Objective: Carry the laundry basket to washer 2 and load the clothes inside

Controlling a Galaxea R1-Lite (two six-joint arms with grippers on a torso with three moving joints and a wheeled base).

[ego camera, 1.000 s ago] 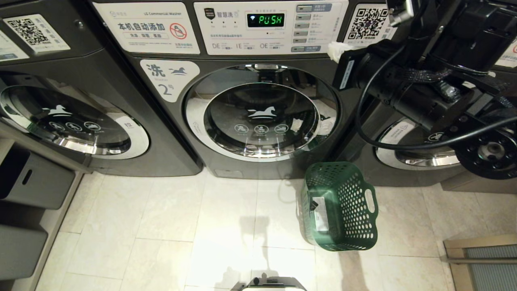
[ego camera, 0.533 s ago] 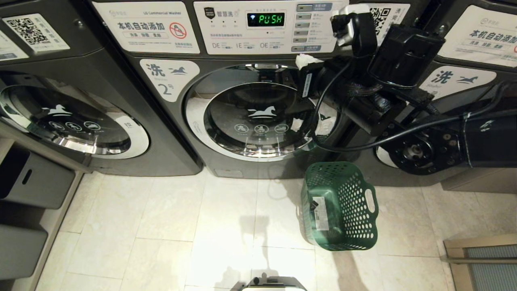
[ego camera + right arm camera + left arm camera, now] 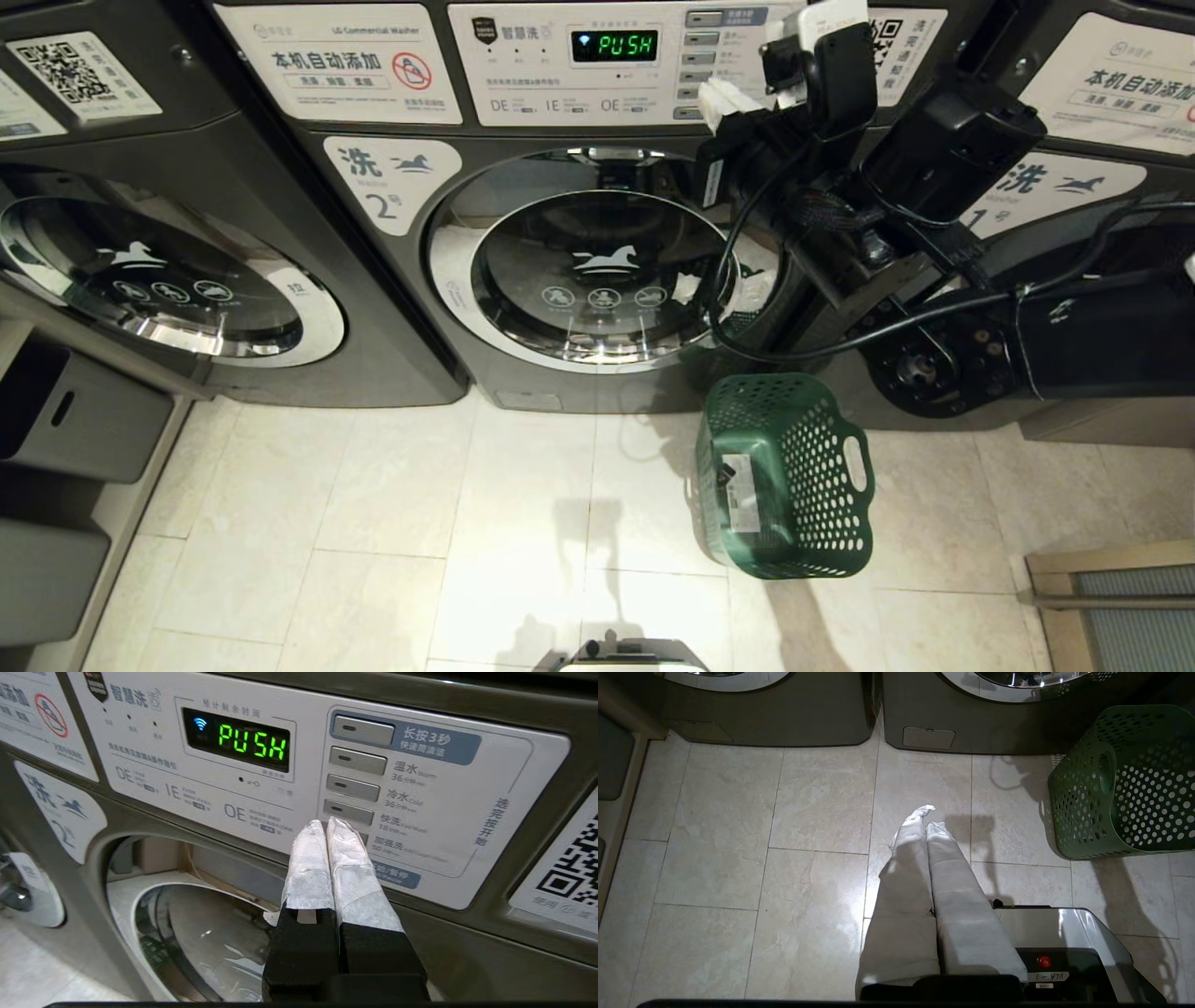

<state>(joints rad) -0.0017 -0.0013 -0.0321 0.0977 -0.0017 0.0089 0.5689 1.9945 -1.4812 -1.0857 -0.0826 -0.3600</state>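
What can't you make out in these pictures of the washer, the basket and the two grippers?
- Clothes: none visible; washer 2's glass door reflects glare in the head view.
- Button contact: in the right wrist view the shut right gripper covers the button behind its tips.
- Basket: stands upright; its opening faces up.
- Left gripper: outside the head view.

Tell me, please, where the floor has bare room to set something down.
Bare tiles lie in front of washer 2, left of the laundry basket. It is crowded right of the door, where the right pincer and its arm hang above the basket.
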